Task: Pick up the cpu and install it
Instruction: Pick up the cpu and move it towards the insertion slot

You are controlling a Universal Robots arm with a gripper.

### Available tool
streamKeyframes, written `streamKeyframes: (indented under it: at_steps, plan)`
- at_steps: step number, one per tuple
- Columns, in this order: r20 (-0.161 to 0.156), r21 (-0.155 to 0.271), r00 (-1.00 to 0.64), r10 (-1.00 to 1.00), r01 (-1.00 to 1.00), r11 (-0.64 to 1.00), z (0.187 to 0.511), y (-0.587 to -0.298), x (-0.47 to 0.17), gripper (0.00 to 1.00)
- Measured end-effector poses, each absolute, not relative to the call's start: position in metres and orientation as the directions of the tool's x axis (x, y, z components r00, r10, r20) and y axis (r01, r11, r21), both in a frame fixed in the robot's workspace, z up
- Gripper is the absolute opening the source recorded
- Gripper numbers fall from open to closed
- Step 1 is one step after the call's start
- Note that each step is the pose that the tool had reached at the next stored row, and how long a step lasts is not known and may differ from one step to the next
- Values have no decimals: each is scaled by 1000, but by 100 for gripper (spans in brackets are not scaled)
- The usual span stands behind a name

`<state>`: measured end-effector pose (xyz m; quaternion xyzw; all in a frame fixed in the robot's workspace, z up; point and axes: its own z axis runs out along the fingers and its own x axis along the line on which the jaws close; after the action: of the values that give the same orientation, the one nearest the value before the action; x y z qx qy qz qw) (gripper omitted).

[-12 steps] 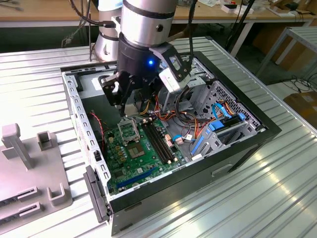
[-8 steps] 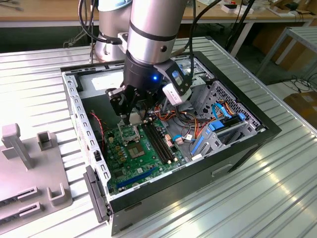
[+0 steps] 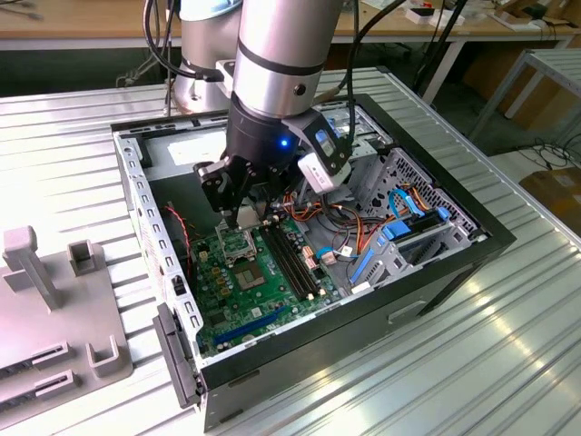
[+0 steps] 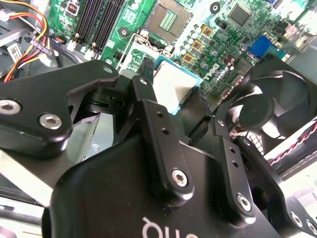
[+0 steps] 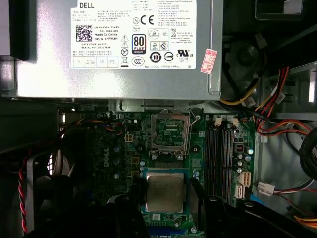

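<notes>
While the arm's black two-fingered gripper [image 4: 176,99] stands inside the open black metal computer case [image 3: 490,238], its fingers [image 4: 148,114] are clamped on opposite edges of the thin, square, silvery-grey, green-rimmed cpu [image 5: 164,192]. Held flat above the green motherboard [image 3: 238,304], the chip is near the square dull-metal socket frame [image 5: 170,130] — apart from it, not seated. A grey metal power-supply box [image 5: 49,64] lies beyond the socket.

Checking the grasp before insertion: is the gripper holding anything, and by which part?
Yes. The gripper holds the cpu, clamped by two opposite edges with its metal top uncovered, over the motherboard.
</notes>
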<state>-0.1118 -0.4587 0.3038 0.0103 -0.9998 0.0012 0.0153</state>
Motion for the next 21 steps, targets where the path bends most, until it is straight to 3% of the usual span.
streamKeyframes:
  at_steps: [21]
  plan:
    - [33, -2, -999, -20, -20, 1000, 268, -478, -103, 47]
